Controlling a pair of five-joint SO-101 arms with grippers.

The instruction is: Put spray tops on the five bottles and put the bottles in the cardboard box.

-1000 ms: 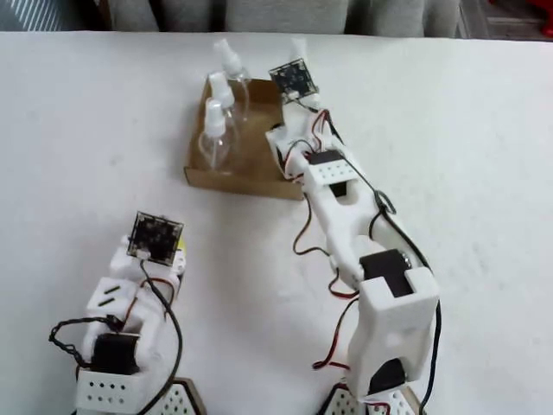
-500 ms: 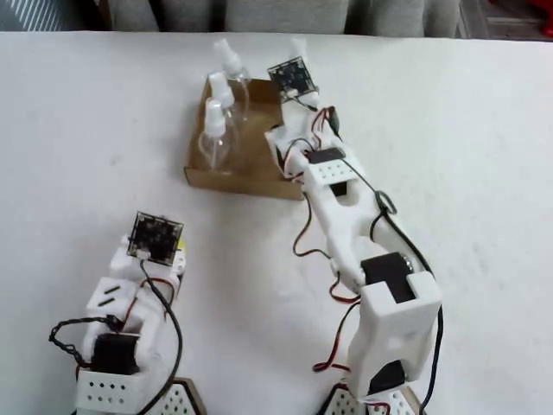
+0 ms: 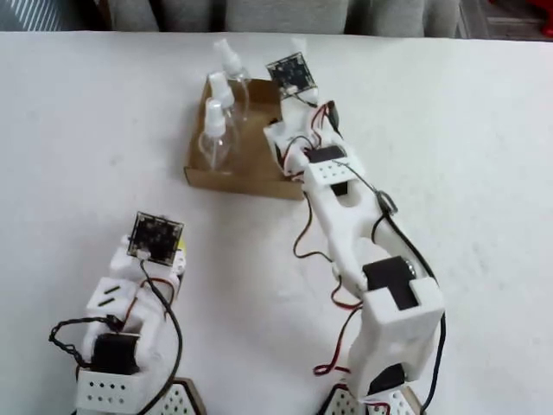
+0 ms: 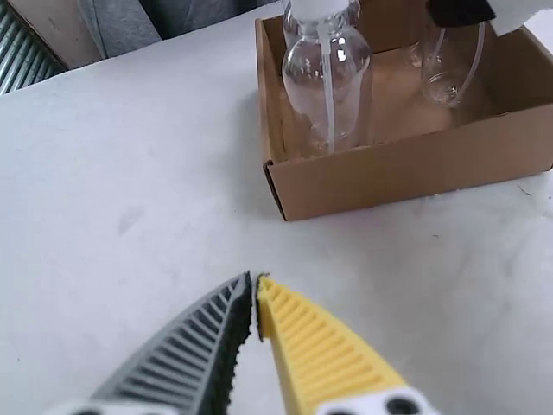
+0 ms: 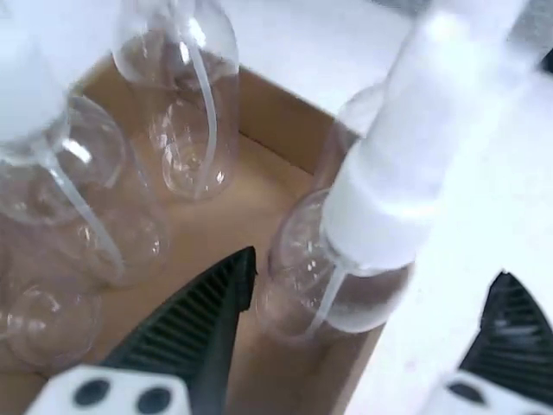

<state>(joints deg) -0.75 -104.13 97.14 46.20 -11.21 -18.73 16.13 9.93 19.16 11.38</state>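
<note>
Right arm sits slightly nearer 12 o'clock than before. Right gripper (image 5: pixel 376 268) stands spread around the bottle (image 5: pixel 302 277) in the cardboard box's (image 3: pixel 238 179) 1 o'clock corner. Best withdrawn straight, sparing the spray top (image 5: pixel 415 156). Left gripper (image 4: pixel 255 290), pressed together, rests at 7 o'clock.

The cardboard box (image 3: pixel 233 180) rests on the surface (image 3: pixel 86 130), toward its far middle. A row of bottles (image 3: pixel 214 143) stands inside the box along its left wall. Another bottle (image 5: pixel 328 277) stands at the box's far right wall, between the spread fingers of the right tool (image 5: pixel 376 272), touching neither. The left tool (image 4: pixel 255 298), fingers together, sits well apart from the box, to its near left.
</note>
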